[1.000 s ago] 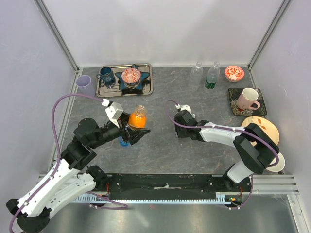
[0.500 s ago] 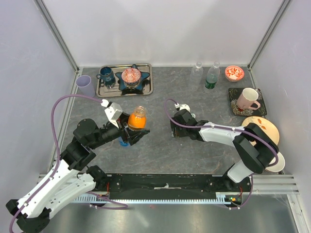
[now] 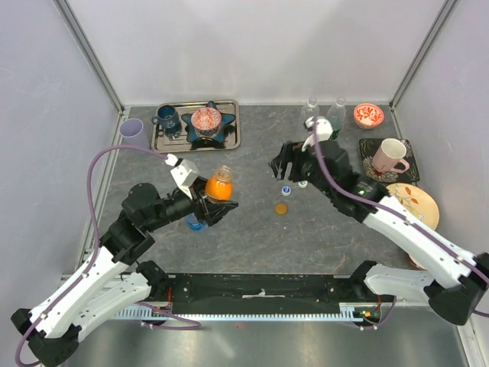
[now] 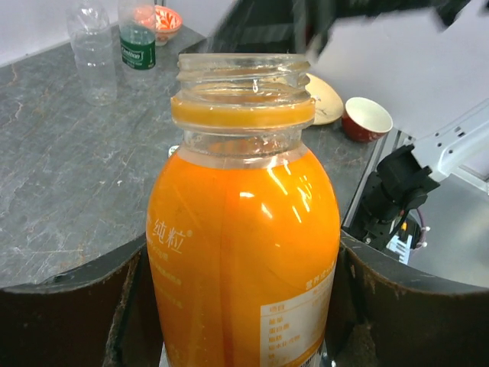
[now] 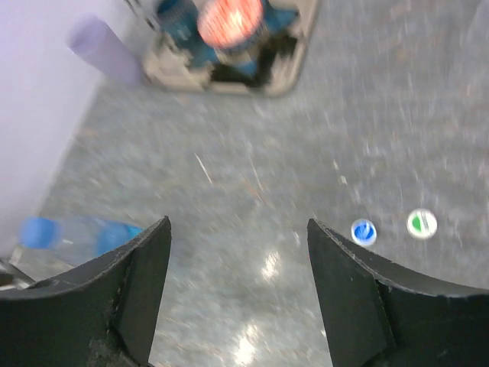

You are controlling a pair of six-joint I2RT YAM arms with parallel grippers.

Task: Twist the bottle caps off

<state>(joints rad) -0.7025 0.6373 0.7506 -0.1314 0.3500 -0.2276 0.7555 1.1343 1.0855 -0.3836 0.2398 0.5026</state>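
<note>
My left gripper (image 3: 214,203) is shut on an orange juice bottle (image 3: 219,186) and holds it upright. Its neck (image 4: 243,80) is open, with no cap on it. Above the table's middle my right gripper (image 3: 280,164) hangs open, and nothing is between its fingers in the right wrist view (image 5: 238,223). An orange cap (image 3: 281,207) and a white-and-blue cap (image 3: 286,190) lie on the table below it. The right wrist view shows the blue-marked cap (image 5: 363,232) beside a white-and-green cap (image 5: 421,223). A blue-tinted bottle (image 5: 84,232) stands upright under the left gripper.
Two clear bottles (image 3: 309,113) (image 3: 335,118) stand at the back right. A metal tray (image 3: 231,136) with cups is at the back left, a purple cup (image 3: 131,128) beside it. A pink mug (image 3: 390,157), a red bowl (image 3: 368,115) and a plate (image 3: 420,205) sit at the right.
My right gripper has opened and lifted off the table. The orange cap now lies on the table where that gripper was. The left gripper has kept still.
</note>
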